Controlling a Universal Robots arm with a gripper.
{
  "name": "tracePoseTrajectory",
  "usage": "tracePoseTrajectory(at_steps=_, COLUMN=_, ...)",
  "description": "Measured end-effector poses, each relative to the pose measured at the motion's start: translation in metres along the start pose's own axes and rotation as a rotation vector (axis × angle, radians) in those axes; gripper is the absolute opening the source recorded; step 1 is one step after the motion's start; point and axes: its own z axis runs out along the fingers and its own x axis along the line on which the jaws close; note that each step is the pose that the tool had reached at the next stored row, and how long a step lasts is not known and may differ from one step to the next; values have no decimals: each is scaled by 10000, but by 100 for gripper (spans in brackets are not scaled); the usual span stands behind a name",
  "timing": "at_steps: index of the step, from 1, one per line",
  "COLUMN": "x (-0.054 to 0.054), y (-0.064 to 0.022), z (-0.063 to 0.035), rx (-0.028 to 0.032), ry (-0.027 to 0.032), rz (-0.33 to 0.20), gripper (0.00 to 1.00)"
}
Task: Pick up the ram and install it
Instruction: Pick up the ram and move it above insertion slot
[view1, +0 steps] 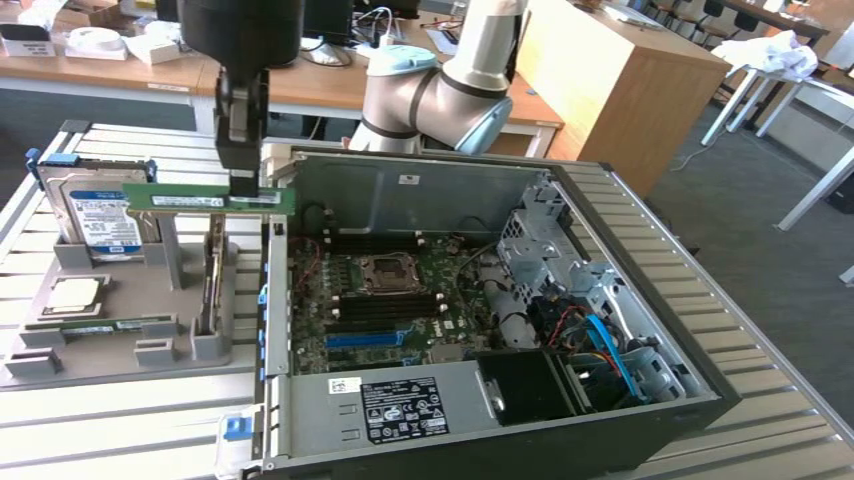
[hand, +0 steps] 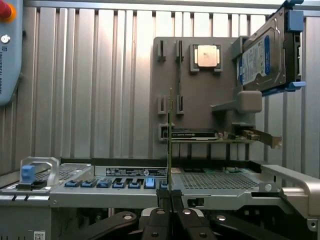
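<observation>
Our gripper (hand: 170, 198) is pinching the ram (view1: 211, 198) along its top edge, jaws nearly shut on it. We are holding it level above the tray (view1: 120, 355), beside the open case (view1: 400, 190), probably so its lower edge suits a slot.

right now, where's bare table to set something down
Free: slatted table in front of the grey tray, at the exterior view's lower left; also a narrow strip past the pc case on the exterior view's right. Crowded: the tray, with hard drive, CPU and spare ram stick, and the gripper holding the ram above it.

"UNIVERSAL ROBOT…" on grey pendant (hand: 10, 60)
</observation>
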Motion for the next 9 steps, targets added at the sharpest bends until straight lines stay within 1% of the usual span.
tracePoseTrajectory(at_steps=9, x=1, y=-161, z=-5, rx=-12, ry=0, rz=-11, gripper=11)
